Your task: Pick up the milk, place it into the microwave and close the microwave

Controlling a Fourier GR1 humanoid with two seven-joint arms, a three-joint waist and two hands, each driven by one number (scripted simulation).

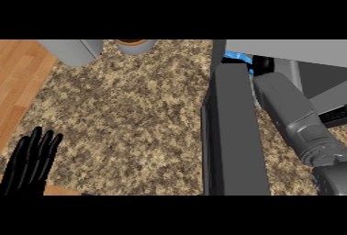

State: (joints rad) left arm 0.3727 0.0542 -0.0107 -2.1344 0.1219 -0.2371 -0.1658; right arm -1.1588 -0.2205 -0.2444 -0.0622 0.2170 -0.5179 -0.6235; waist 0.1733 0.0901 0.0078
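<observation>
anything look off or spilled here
Nothing spilled or damaged. The microwave door stands open, and the right forearm reaches past it toward a blue thing inside, likely the milk; the right hand is hidden. The left hand rests open at the lower left edge.

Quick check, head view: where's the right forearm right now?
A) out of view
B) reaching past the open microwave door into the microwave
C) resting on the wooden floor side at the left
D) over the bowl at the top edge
B: the right forearm runs up beside the open microwave door toward the microwave opening, where something blue shows; the right hand itself is hidden. The left hand rests open at lower left.
</observation>
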